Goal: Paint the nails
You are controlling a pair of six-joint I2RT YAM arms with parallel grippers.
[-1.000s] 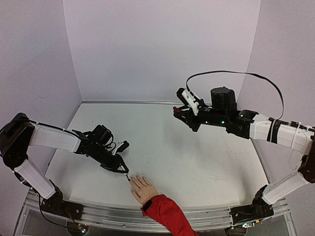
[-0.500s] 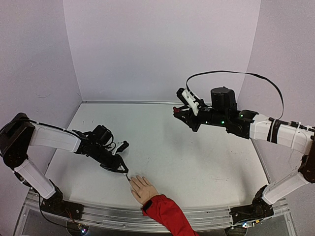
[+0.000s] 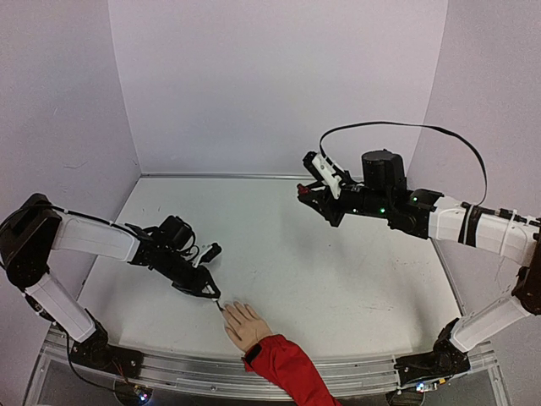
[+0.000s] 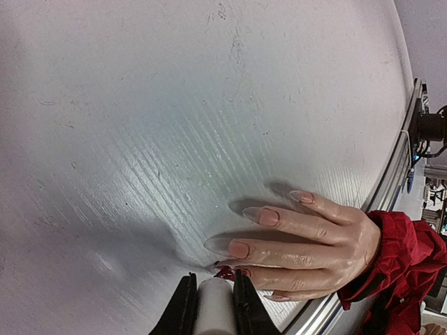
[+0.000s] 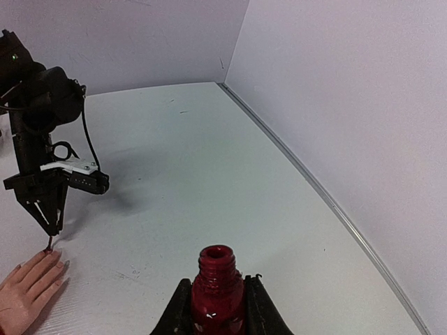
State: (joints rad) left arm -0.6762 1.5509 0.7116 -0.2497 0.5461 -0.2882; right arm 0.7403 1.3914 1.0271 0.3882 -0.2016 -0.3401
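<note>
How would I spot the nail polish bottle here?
Follow the right arm out over the table. Its tool clamps a small dark-red glass bottle, neck open and capless. The only other red thing, the mannequin hand's sleeve, lies at the near edge.

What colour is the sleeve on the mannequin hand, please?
The sleeve is red, clearest in the top external view.

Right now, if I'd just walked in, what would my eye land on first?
A lifelike beige dummy hand in a red sleeve lies palm down at the near edge of the table. The left end effector pinches a white brush handle, its tip at a fingernail. Far right, the right end effector holds an open dark-red bottle above the table.
</note>
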